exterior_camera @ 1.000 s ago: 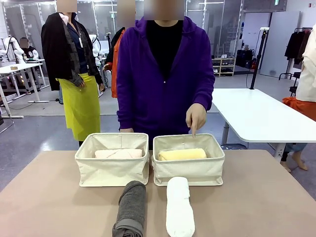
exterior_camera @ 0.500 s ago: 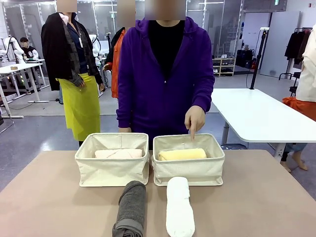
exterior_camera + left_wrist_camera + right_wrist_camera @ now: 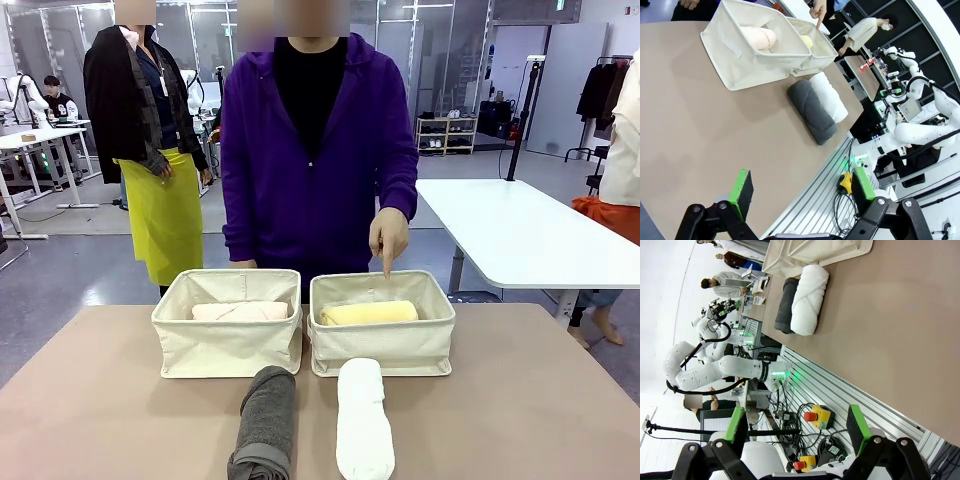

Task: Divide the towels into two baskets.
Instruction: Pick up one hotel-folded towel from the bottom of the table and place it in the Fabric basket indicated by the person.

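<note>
Well ahead of the right gripper (image 3: 796, 425), which gapes wide and empty like the left gripper (image 3: 802, 189), the white rolled terry towel (image 3: 810, 300) lies just beside the dark grey rolled towel (image 3: 785, 302). Best grasp it mid-length and lift it clear over the wall of the rectangular cream canvas basket (image 3: 380, 350) where the person's hand (image 3: 388, 235) points.

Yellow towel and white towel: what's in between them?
The right basket, its front wall, in the front view: yellow towel inside, white towel outside.

Left claw (image 3: 802, 189), right claw (image 3: 796, 424): jaws spread wide.
</note>
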Controlling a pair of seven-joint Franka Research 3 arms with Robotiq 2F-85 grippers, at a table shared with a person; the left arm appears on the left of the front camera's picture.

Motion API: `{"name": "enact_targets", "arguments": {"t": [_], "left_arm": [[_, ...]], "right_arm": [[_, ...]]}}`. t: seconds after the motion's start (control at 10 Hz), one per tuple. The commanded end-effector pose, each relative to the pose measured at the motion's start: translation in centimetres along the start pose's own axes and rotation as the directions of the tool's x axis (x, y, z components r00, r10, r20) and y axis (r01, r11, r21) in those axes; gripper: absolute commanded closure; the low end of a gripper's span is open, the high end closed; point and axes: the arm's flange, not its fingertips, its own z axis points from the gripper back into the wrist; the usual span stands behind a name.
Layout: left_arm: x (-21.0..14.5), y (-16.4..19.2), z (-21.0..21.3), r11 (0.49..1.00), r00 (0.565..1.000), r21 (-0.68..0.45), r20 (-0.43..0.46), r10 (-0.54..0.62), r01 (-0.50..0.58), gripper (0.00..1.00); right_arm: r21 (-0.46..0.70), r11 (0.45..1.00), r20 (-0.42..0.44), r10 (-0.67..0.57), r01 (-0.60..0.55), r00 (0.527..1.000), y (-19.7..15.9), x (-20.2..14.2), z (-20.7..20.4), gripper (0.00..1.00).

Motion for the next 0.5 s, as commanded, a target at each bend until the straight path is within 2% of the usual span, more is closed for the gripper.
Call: {"name": "enact_targets", "arguments": {"t": [0.0, 0.1, 0.4], "left_arm": [[-0.2, 0.0, 0.2, 1.000, 1.000, -0.018, 0.017, -0.011, 0.011, 0.00], [-0.2, 0.0, 0.2, 1.000, 1.000, -0.018, 0.017, -0.011, 0.011, 0.00], [-0.2, 0.0, 0.2, 1.000, 1.000, -0.018, 0.017, -0.011, 0.011, 0.00]], "right_arm": [[-0.051, 0.996, -0.009, -0.070, 0.069, 0.998, 1.0, 1.0, -2.5, 0.00], [-0.010, 0.991, 0.006, -0.136, 0.136, 0.991, 2.0, 1.4, -5.3, 0.00], [-0.092, 0.966, 0.002, -0.244, 0.243, 0.970, 3.6, 0.3, -14.3, 0.00]]}}
